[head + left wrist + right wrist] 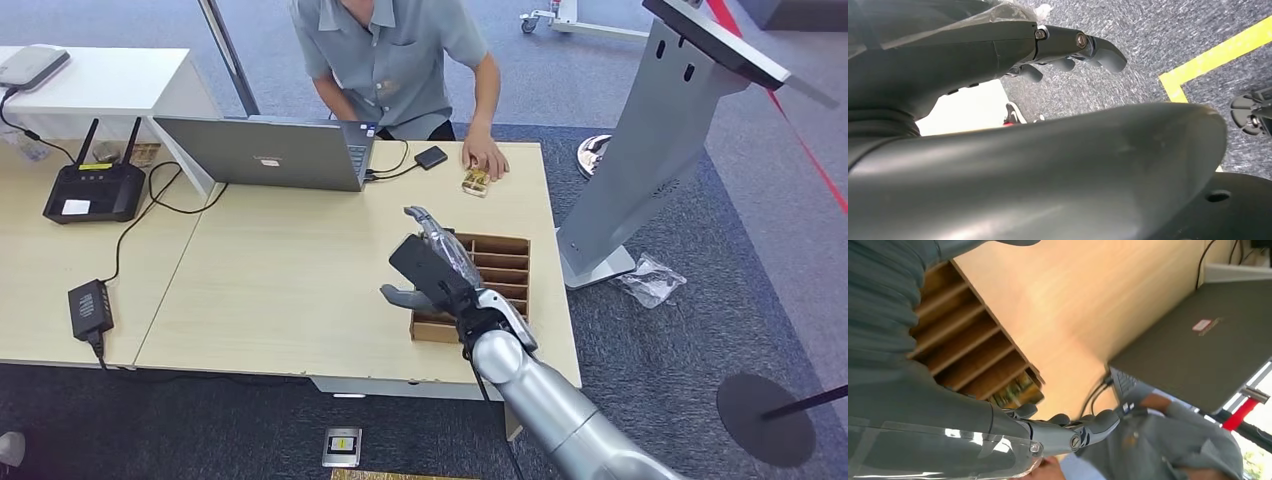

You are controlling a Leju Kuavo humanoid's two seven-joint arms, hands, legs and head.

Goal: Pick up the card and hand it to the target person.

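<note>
- Right hand (440, 272) hovers over the slotted cardboard box (505, 262) — fingers spread, holding nothing.
- Left hand (1075, 47) hangs above the carpet, fingers loosely extended, holding nothing.
- One card (475, 181) lies on the table (290, 270) under a person's hand (486, 155), beyond the box.
- One laptop (265, 152), one router (95, 190).

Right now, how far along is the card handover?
Done: nothing certain; a card lies by the person's hand, whether delivered is unclear. In hand: the right hand hovers empty over the divided box. Left: grasping and handing over, if not finished.
</note>
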